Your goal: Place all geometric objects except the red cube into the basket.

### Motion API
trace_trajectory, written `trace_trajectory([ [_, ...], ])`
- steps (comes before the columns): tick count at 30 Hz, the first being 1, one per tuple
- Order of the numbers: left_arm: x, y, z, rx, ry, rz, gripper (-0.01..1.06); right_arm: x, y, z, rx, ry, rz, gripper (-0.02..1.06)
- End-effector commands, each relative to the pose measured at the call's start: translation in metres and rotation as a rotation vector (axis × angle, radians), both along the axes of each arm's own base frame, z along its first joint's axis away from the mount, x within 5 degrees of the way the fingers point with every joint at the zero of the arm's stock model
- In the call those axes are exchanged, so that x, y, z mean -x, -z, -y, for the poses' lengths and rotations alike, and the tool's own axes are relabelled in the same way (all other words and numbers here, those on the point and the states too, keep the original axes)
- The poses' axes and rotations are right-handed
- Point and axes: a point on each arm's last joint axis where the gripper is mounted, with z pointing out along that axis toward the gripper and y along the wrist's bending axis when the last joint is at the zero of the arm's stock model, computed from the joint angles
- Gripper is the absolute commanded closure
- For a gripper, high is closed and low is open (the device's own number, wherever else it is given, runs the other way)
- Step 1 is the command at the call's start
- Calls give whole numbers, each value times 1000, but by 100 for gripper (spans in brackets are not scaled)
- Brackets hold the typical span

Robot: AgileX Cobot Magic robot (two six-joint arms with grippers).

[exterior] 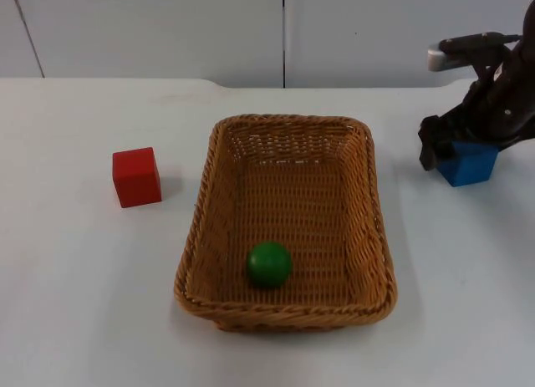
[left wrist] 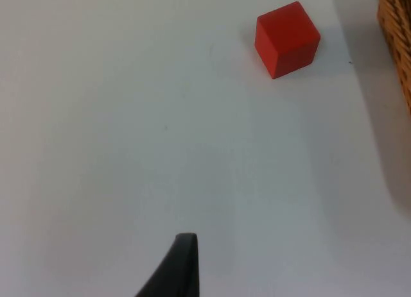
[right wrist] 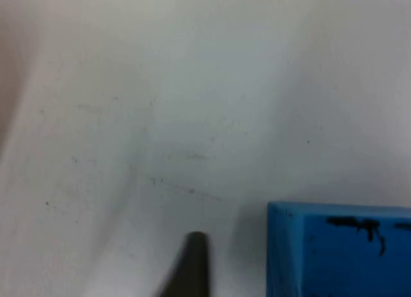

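A wicker basket (exterior: 213,236) stands mid-table with a green ball (exterior: 269,264) inside, near its front wall. The red cube (exterior: 136,176) rests on the table to the basket's left; in the left wrist view the red cube (left wrist: 287,38) lies well ahead of my left gripper (left wrist: 185,268), which waits over bare table. A blue cube (exterior: 470,163) sits on the table right of the basket. My right gripper (exterior: 465,145) is low over it and open, one finger standing clear of its left side. The right wrist view shows the blue cube (right wrist: 340,252) beside that fingertip (right wrist: 192,262) with a gap between them.
The basket's rim (left wrist: 397,40) shows past the red cube in the left wrist view. White table runs all round the basket, with wide free room at the front and left. A grey partition wall (exterior: 167,28) closes off the back.
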Motion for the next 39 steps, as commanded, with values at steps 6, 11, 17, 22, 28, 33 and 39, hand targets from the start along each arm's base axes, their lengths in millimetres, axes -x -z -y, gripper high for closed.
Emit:
trace_trajectory([
  [6,0,-1,-1,-3,-3,19,0,3,-29,-3,-10,3,30,104],
  [11,0,-1,-1,-3,-3,19,0,14,-92,0,-24,4,94,104],
  [17,0,-1,-1,-3,-3,19,0,37,-152,6,-29,5,130,104],
  [22,0,-1,-1,-3,-3,19,0,51,-182,9,-34,1,168,104],
  [28,0,-1,-1,-2,-3,20,0,56,-182,-6,-43,-39,159,104],
  [33,0,-1,-1,1,-3,19,0,68,-183,-58,-48,-192,206,105],
  [39,0,-1,-1,1,-3,17,0,88,-168,-124,-83,-344,214,105],
])
